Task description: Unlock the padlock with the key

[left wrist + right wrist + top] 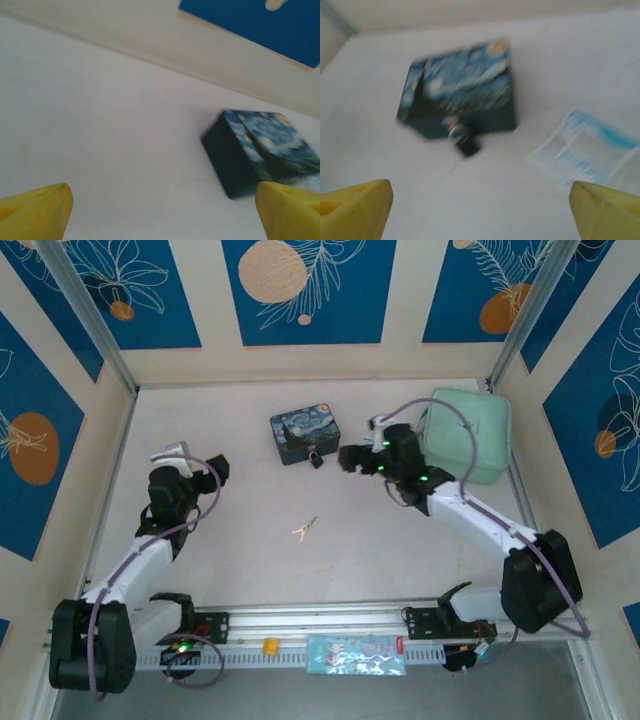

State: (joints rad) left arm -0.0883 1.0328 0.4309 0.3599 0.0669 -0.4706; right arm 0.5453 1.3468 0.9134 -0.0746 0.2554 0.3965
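We see the left gripper (214, 471) at 9 o'clock on the table (250, 570). Its yellow fingertips (35, 212) are wide apart and hold nothing. The key (305, 529) lies flat in the middle, all alone. Its long line runs from 8 o'clock to 2 o'clock. At 12 o'clock from it, the padlock (316, 458) sits against the near side of the blue tin (305, 432), black body pointing to 6 o'clock. The right gripper (350, 458) is at 3 o'clock of the padlock, fingers (355, 210) wide apart too, beside a green case (470, 435).
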